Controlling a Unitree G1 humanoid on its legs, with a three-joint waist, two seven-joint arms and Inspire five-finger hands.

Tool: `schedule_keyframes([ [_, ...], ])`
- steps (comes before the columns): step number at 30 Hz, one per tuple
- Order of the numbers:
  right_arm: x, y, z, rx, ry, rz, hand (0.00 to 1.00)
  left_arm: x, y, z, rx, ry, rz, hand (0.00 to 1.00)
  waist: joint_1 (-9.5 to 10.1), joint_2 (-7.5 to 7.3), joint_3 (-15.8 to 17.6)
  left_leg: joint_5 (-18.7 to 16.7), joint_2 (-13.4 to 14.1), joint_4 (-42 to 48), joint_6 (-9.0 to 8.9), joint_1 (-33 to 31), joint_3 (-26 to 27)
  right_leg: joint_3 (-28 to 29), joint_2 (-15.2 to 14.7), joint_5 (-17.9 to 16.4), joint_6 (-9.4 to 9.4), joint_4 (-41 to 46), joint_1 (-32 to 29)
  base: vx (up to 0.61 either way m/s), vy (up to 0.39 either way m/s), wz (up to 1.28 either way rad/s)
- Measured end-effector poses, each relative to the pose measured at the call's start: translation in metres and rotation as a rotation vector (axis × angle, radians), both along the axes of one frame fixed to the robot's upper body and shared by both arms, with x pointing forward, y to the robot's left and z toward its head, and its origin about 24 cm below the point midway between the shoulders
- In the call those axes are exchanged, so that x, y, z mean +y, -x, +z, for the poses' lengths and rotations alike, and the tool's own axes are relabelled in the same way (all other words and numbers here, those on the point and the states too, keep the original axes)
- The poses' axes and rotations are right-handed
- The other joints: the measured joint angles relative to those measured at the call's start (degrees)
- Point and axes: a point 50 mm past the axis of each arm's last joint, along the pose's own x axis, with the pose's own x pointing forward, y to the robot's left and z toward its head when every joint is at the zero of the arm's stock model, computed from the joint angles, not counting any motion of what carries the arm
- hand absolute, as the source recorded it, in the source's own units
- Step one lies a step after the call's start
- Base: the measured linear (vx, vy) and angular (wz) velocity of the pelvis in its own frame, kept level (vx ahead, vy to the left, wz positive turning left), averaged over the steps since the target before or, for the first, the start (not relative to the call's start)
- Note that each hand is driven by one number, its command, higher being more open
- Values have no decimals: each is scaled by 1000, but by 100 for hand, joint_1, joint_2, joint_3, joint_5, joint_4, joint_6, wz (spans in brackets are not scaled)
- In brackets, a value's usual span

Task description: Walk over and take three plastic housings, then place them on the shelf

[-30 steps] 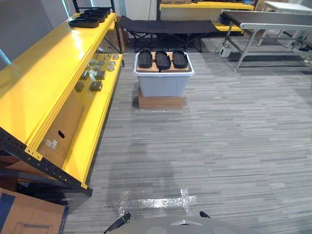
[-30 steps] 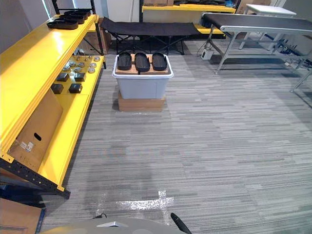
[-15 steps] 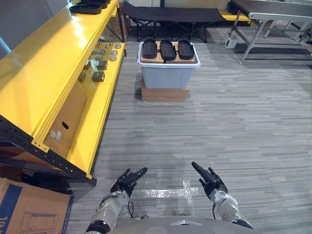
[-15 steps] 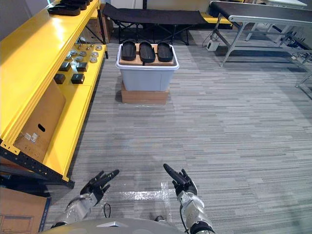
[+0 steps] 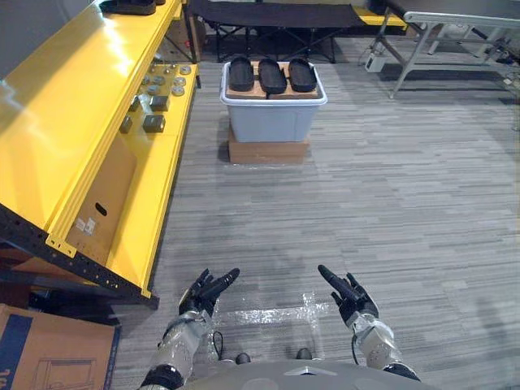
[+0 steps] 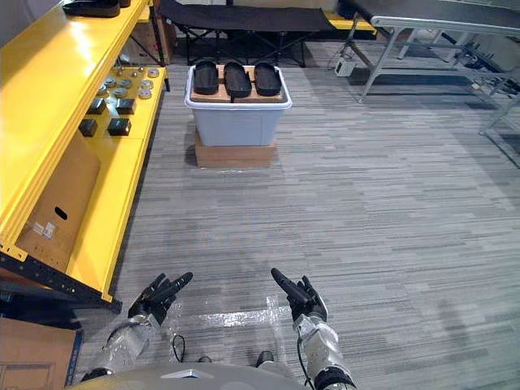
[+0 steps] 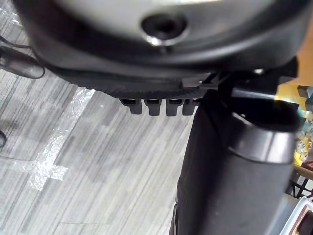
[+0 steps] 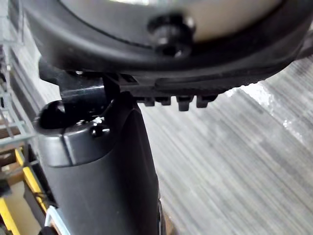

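floor: grey striped carpet | left: yellow shelving | far: black cot, metal table

No legible txt anywhere; white label on cardboard panel too small to read.

Open grey striped carpet beyond fingers of left hand and right hand; long yellow metal shelf leftward of them.

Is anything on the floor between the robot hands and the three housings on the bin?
Nothing visible: bare carpet lies between the left robot hand, the right robot hand and the housings atop the grey bin. The yellow shelf stands left of that path.
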Motion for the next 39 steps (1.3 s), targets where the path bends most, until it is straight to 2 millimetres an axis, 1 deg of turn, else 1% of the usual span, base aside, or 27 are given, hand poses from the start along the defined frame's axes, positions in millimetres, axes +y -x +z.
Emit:
schedule_keyframes([
  [5, 0, 5, -2, 24, 7, -15, 100, -8, 19, -8, 62, 37, 43, 100, 24, 98, 114, -193, 42, 286, 54, -19, 82, 136, -4, -59, -35, 219, -56, -71, 4, -11],
  [8, 6, 13, -6, 41, -25, -43, 100, -6, 23, -10, 82, 34, 30, 100, 38, -7, 198, -344, 46, 455, 164, -63, 75, 139, -119, -501, -37, 1112, -424, -54, 14, -2],
  [10, 10, 13, -7, 50, -23, -28, 100, -5, 18, -8, 70, 33, 33, 100, 126, 19, 362, -468, 95, 534, 295, -38, 117, 125, -248, -594, -126, 2601, -1140, -59, 32, -32],
  [11, 11, 13, -7, 51, -21, -19, 100, -6, 16, -8, 65, 38, 29, 100, 135, 32, 453, -472, 98, 543, 363, 15, 108, 96, -290, -673, -176, 2956, -1341, -37, 56, -16],
  [12, 14, 17, -9, 66, -22, -8, 100, -4, 16, -7, 63, 36, 23, 100, 38, 27, 558, -555, 96, 652, 466, 80, 72, 89, -308, -802, -205, 3198, -1542, 8, 41, 6],
  [14, 12, 21, -10, 74, -20, -14, 100, -5, 15, -7, 58, 47, 13, 100, -66, 27, 590, -661, 101, 764, 443, 120, -69, 32, -275, -786, -188, 2841, -1653, 131, 1, 35],
  [17, 10, 23, -8, 60, -13, -20, 100, -11, 11, -6, 37, 73, -28, 100, -109, 35, 616, -882, 241, 1091, 206, 139, -181, -184, -167, -569, 64, 1706, -1694, 240, -50, 37],
  [18, 9, 24, -7, 53, -10, -23, 100, -13, 12, -6, 35, 84, -40, 100, -79, 107, 666, -1048, 332, 1252, 76, 218, -257, -161, -78, -428, 62, 1340, -1674, 333, -129, 27],
  [19, 9, 27, -7, 48, -7, -24, 100, -13, 11, -6, 32, 90, -45, 100, -84, 65, 652, -1238, 399, 1379, -72, 326, -389, -130, -65, -392, 104, 1246, -1656, 408, -173, 37],
  [20, 9, 30, -7, 53, -3, -19, 100, -13, 11, -6, 30, 92, -48, 100, -87, 44, 638, -1331, 423, 1420, -119, 393, -455, -61, -64, -393, 103, 1284, -1652, 303, -160, 58],
  [21, 9, 37, -10, 74, 7, -8, 100, -13, 11, -6, 29, 95, -49, 100, -86, 30, 607, -1548, 489, 1469, -257, 531, -609, 131, -35, -432, 40, 1485, -1647, 335, -217, 54],
  [22, 9, 41, -11, 81, 4, -11, 100, -13, 10, -6, 28, 99, -48, 100, -89, 20, 564, -1680, 571, 1504, -312, 600, -690, 181, 3, -457, -9, 1632, -1636, 456, -305, 70],
  [24, 7, 53, -14, 109, -2, -24, 100, -16, 16, -10, 63, 122, -42, 100, -113, 132, 203, -1898, 1024, 1859, -666, 716, -939, -83, 363, -425, -415, 2071, -1500, 576, -330, 65],
  [25, 7, 52, -14, 106, -3, -27, 100, -17, 17, -11, 69, 127, -36, 100, -121, 152, 205, -1885, 1149, 2427, -739, 468, -976, -130, 431, -496, -560, 2175, -1480, 753, -452, 28],
  [26, 5, 46, -13, 94, 6, -19, 100, -22, 15, -12, 78, 149, -17, 100, -68, 276, 195, -1299, 1511, 4348, -932, -402, -1047, -199, 654, -660, -786, 2112, -1241, 519, -343, 1],
  [27, 5, 45, -12, 91, 17, -6, 100, -26, 17, -14, 90, 161, -15, 100, -36, 353, 206, -1121, 1643, 4930, -938, -687, -1072, -212, 757, -693, -833, 2015, -1097, 633, -395, -4],
  [28, 2, 44, -11, 89, 32, 3, 100, -29, 16, -14, 104, 169, -16, 100, -11, 450, 259, -1131, 1755, 5543, -923, -1012, -1094, -236, 921, -721, -888, 1797, -775, 447, -188, 1],
  [29, 2, 43, -13, 102, 38, 17, 100, -28, 12, -14, 103, 169, -3, 100, 29, 439, 355, -1188, 1691, 5803, -914, -1253, -1150, -236, 990, -764, -970, 1527, -316, 556, -231, 2],
  [30, 4, 43, -14, 114, 47, 35, 100, -26, 12, -14, 100, 167, 4, 100, 42, 375, 396, -1222, 1552, 5704, -924, -1333, -1155, -201, 982, -787, -1006, 1412, -116, 612, -211, -26],
  [31, 5, 39, -14, 112, 57, 54, 100, -24, 9, -12, 74, 170, 11, 100, 172, 309, 428, -1306, 1152, 5018, -831, -1514, -1113, -28, 908, -833, -1073, 1178, 265, 392, -128, -34],
  [32, 5, 39, -14, 109, 61, 58, 100, -24, 9, -12, 68, 170, 12, 100, 190, 314, 433, -1309, 1093, 4859, -825, -1564, -1106, 9, 901, -838, -1080, 1135, 317, 448, -96, -62],
  [33, 4, 32, -11, 89, 84, 81, 100, -20, 7, -11, 42, 175, 27, 100, 257, 342, 464, -1288, 864, 4184, -807, -1888, -1040, 186, 885, -861, -1102, 999, 450, 308, 6, -71],
  [34, 6, 25, -9, 72, 94, 104, 100, -14, 5, -9, 11, 171, 63, 100, 338, 362, 528, -1113, 737, 3463, -702, -2207, -996, 374, 874, -918, -1077, 902, 548, 438, 35, -76],
  [35, 8, 22, -7, 63, 96, 115, 100, -10, 4, -8, -2, 170, 81, 100, 367, 367, 582, -938, 681, 3111, -678, -2342, -1009, 443, 867, -980, -1053, 887, 620, 340, 63, -57],
  [36, 9, 21, -7, 58, 98, 127, 100, -6, 3, -7, -24, 178, 113, 100, 397, 400, 688, -518, 632, 2343, -730, -2509, -1041, 509, 871, -1168, -1021, 895, 828, 388, 118, -34],
  [37, 10, 25, -8, 73, 105, 145, 100, -4, 6, -7, -22, 180, 123, 100, 429, 426, 750, -232, 662, 1674, -831, -2516, -1063, 588, 896, -1516, -980, 1018, 982, 328, 122, -30],
  [39, 13, 28, -10, 93, 113, 180, 100, 0, 13, -10, -6, 176, 136, 100, 468, 439, 735, -156, 750, 1325, -825, -2497, -1002, 715, 943, -1956, -872, 1261, 1197, 413, 176, -31],
])
